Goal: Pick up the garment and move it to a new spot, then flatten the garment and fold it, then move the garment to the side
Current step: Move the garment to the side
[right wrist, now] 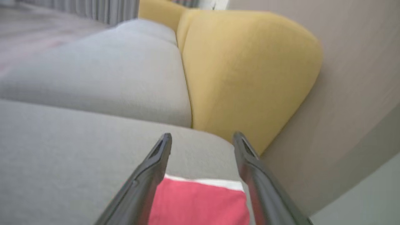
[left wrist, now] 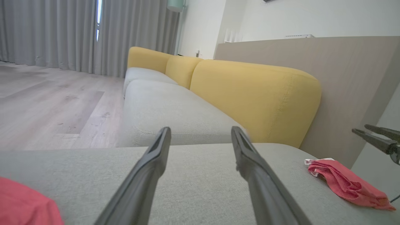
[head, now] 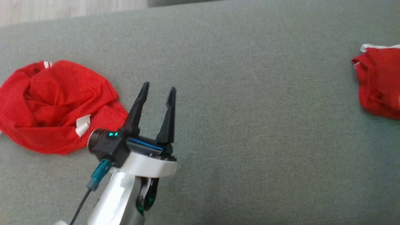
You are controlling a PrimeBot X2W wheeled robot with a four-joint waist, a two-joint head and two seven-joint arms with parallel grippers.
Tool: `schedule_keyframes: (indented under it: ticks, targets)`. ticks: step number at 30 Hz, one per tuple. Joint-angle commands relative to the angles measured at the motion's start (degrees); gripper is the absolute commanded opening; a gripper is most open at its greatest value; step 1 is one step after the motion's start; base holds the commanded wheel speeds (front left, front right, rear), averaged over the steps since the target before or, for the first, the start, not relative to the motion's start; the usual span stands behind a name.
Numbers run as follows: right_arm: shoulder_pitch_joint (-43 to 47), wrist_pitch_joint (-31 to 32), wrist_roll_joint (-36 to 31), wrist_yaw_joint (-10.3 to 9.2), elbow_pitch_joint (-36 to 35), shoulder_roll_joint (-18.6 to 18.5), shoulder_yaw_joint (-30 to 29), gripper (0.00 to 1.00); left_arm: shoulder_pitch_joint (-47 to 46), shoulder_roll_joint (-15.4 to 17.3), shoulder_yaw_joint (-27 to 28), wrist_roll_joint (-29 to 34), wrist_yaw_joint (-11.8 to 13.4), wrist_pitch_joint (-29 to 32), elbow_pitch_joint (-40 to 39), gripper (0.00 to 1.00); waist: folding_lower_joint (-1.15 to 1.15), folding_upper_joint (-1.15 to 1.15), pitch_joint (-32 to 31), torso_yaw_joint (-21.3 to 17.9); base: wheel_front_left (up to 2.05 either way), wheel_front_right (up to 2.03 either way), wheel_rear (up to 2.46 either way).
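Left claw (head: 158,87) and right claw (right wrist: 202,135), both splayed wide — grey sofa seat (head: 250,125), yellow backrest (left wrist: 256,100), pale wood floor (left wrist: 47,103)

Left gripper (head: 158,90) points toward twelve o'clock, jaws apart, pale forearm (head: 114,200) entering from seven o'clock; right gripper (right wrist: 202,137) likewise spread wide.

Soft, even daylight; blur in places.
Daylight is admitted through a gap in the curtains (left wrist: 47,31); only faint shadows are cast. The right wrist view is smeared throughout, and straight lines are bowed at both wrist views' edges.
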Motion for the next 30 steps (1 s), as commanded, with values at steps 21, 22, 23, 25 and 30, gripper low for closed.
schedule_keyframes:
  ticks: [21,22,23,25,30]
  targets:
    - [20.8,1.8,8.6,0.37,-31.7,23.0,0.9,1.00,10.1,0.1,7.9,1.5,-0.7,-0.3,-3.4,1.00,0.00,0.00,-11.2,1.7,0.00,0.00,0.00]
    - [22.3,1.2,8.9,0.37,-31.8,23.5,0.9,1.00,10.5,0.1,8.0,1.6,-0.8,-0.3,-3.2,1.00,0.00,0.00,-11.4,1.8,0.00,0.00,0.00]
    - [23.8,0.6,9.1,0.37,-31.8,23.7,0.9,1.00,10.8,0.1,8.0,1.9,-0.9,-0.3,-2.8,1.00,0.00,0.00,-11.6,1.9,0.00,0.00,0.00]
    - [26.7,-0.5,8.8,0.37,-31.3,24.0,1.0,1.00,11.5,0.1,7.8,2.5,-1.4,-0.3,-2.2,1.00,0.00,0.00,-12.0,2.2,0.00,0.00,0.00]
    - [32.0,-1.2,10.5,0.37,-31.3,24.1,1.1,1.00,13.2,0.1,8.7,1.8,-1.5,-0.3,-2.1,1.00,0.00,0.00,-12.7,2.3,0.00,0.00,0.00]
